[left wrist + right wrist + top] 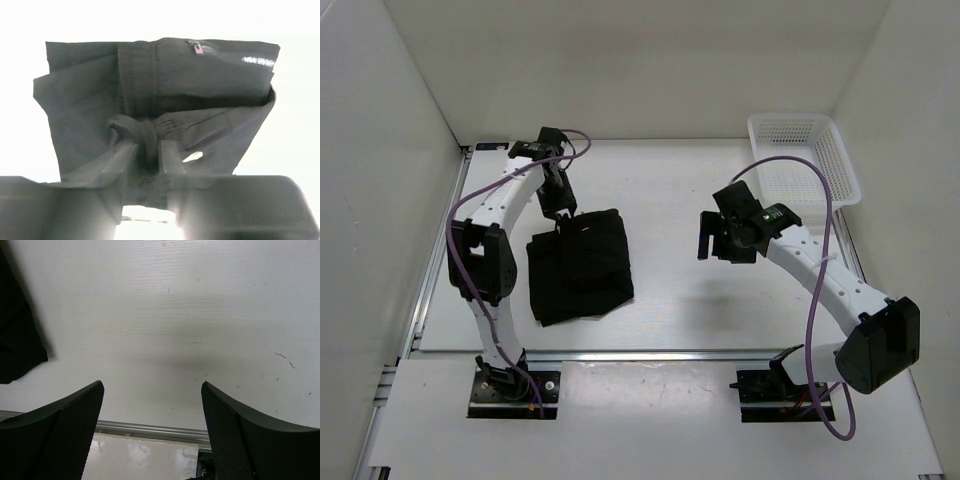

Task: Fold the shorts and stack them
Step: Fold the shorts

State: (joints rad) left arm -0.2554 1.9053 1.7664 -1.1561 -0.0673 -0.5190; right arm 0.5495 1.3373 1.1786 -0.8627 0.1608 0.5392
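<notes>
Because the black soft fabric shorts (580, 265) are limp and light, they will sag and unfold wherever nothing holds them, so I judge a hem or waist corner is the best place to take hold. They lie partly folded on the left half of the white worktop (680, 190). The left end effector (147, 145) is opening, letting go of a bunched ridge of cloth at their far edge. The right end effector (152, 405) hangs with fingers wide apart over the worktop, holding nothing.

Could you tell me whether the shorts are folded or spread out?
Folded: the shorts form a compact block, and the left wrist view shows several layers overlapping.
</notes>
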